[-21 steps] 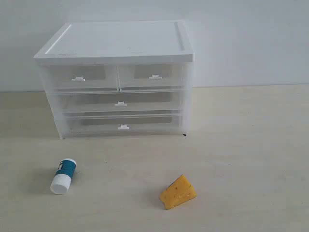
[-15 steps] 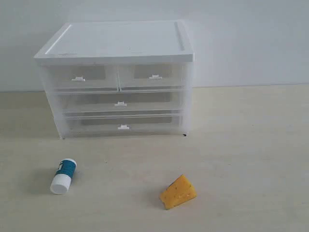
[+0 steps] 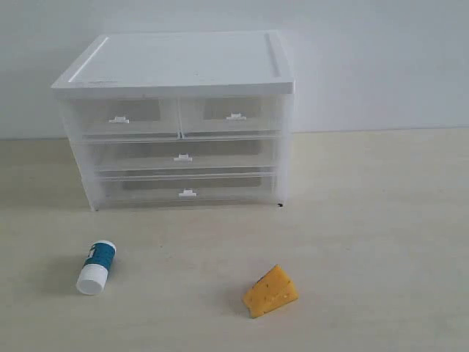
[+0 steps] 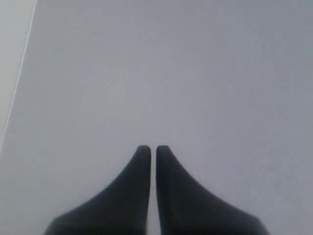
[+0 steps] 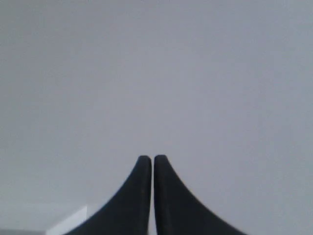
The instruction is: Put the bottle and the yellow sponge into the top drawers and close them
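On the pale table (image 3: 366, 235), at 7 o'clock from the white-topped translucent plastic chest (image 3: 176, 66), the small white teal-banded bottle (image 3: 97, 268) lies on its side, probably light, stiff and ready to roll, best pinched across its body, the orange-yellow speckled wedge sponge (image 3: 270, 292) at 5 o'clock looks soft and easy to squeeze, the half-width translucent top drawers (image 3: 121, 117) stand closed and seem empty, and the left gripper (image 4: 148, 149) and right gripper (image 5: 146, 159) are pinched together on nothing.

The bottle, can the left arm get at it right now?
Probably yes. The bottle lies alone on the left of the table, clear of the chest and sponge. The left gripper is shut and would have to open first.
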